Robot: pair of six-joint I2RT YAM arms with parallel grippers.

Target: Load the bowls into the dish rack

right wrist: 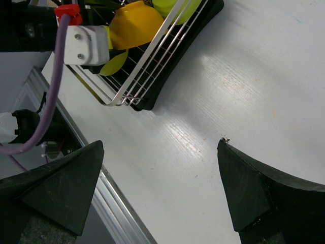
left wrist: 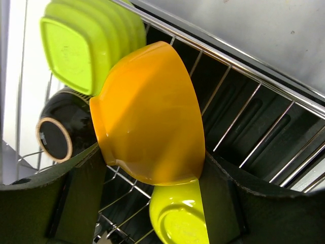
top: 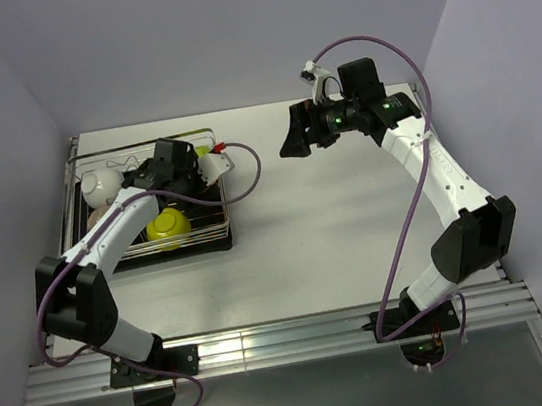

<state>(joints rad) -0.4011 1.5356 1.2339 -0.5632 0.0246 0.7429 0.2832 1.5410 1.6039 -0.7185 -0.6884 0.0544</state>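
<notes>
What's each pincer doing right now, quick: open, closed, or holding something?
Left pincer: closed on the orange bowl.
Right pincer: open, holding nothing.

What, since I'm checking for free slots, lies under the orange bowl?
Under the orange bowl in the left gripper, part of a lime bowl and dish rack wires show; the rest of that bowl is covered.

Bowls (top: 168, 227), left arm (top: 119, 234) crowd dish rack (top: 191, 133); open table (top: 307, 243) beside right gripper (top: 296, 144).
</notes>
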